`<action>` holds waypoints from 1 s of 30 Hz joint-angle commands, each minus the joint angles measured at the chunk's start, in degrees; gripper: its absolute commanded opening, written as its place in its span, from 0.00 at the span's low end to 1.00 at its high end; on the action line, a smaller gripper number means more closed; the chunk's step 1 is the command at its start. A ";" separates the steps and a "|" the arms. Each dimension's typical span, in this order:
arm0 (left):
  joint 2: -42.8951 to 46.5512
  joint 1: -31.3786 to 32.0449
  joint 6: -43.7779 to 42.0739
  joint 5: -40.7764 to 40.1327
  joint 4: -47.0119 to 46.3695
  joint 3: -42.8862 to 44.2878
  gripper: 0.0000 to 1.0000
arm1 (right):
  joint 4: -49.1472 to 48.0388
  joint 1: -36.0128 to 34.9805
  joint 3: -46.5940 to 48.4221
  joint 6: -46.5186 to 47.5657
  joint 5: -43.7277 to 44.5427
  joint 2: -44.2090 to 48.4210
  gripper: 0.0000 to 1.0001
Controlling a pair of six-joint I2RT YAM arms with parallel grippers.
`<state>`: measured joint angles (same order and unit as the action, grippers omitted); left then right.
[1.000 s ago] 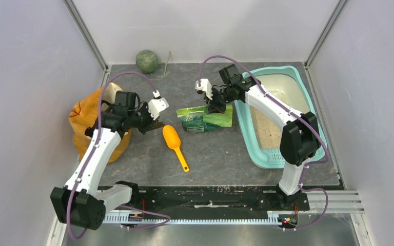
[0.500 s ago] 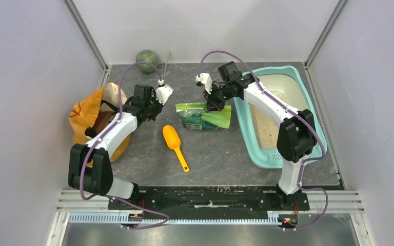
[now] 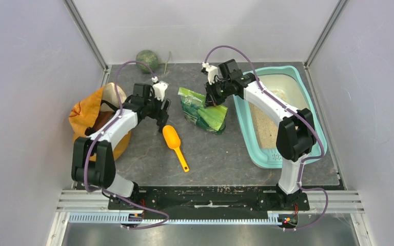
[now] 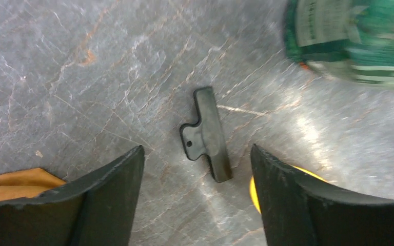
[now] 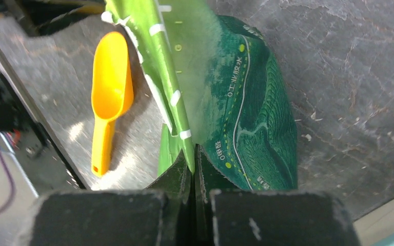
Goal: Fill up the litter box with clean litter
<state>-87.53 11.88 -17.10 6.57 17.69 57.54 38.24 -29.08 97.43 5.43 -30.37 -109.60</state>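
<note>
The light-teal litter box (image 3: 274, 70) stands at the right, with pale clean litter (image 3: 260, 128) in it. Left of it, the green pouch (image 3: 202, 110) is tilted on the table, and my right gripper (image 3: 211, 100) is shut on its light-green top edge. The right wrist view has the right gripper (image 5: 192, 159) pinching that edge of the pouch (image 5: 251, 107). My left gripper (image 3: 162, 114) hangs open just left of the pouch. Between its jaws in the left wrist view, below the left gripper (image 4: 197, 154), a small black clip (image 4: 208, 134) lies on the table.
An orange scoop (image 3: 174, 141) lies on the table in front of the pouch, close to the left gripper. An orange sack (image 3: 90, 120) sits at the left wall. A green ball (image 3: 147, 60) rests at the back. The enclosure walls stand close on the left and right.
My left gripper came down and opened; the black clip now lies on the table under it. My right gripper tilted the pouch's top end toward the back.
</note>
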 commanded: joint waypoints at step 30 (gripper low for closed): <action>3.70 4.37 79.01 34.13 -46.60 -14.90 0.85 | -45.88 -0.46 -12.69 -59.04 10.24 8.52 0.00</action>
<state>-81.43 14.92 55.22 40.77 -20.64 43.09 6.83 -29.15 82.85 -50.04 -18.17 -107.90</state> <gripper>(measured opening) 0.857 0.021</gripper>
